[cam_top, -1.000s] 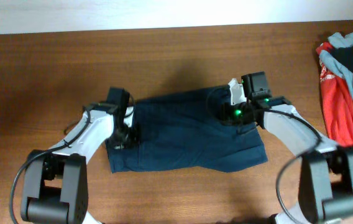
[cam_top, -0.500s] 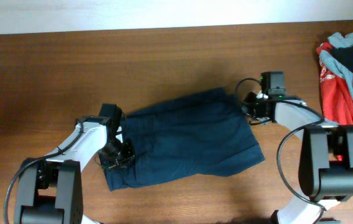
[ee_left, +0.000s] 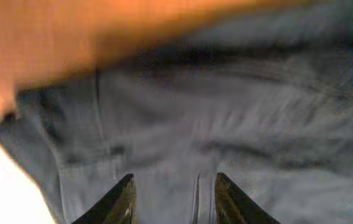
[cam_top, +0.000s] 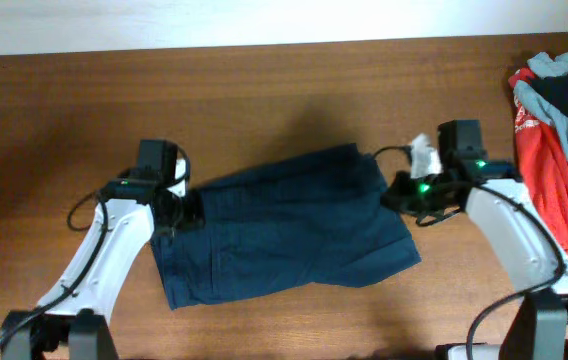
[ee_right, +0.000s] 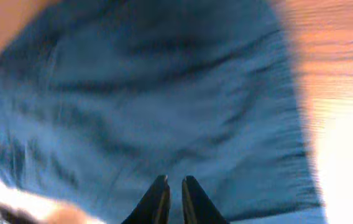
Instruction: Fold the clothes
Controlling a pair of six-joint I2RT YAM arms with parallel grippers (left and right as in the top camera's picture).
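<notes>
In the middle of the table (cam_top: 264, 90), flat but slanted: the shorts (cam_top: 284, 225). Turned a little since a second ago, with the left end lower now. At their left edge, the left gripper (cam_top: 177, 207), opened from narrow to moderately wide, nothing between its fingers. Over the right edge, the right gripper (cam_top: 404, 192), shifted outward, fingers nearly together and empty. Looks like a release after one fold. Probably needs straightening before folding again.
</notes>
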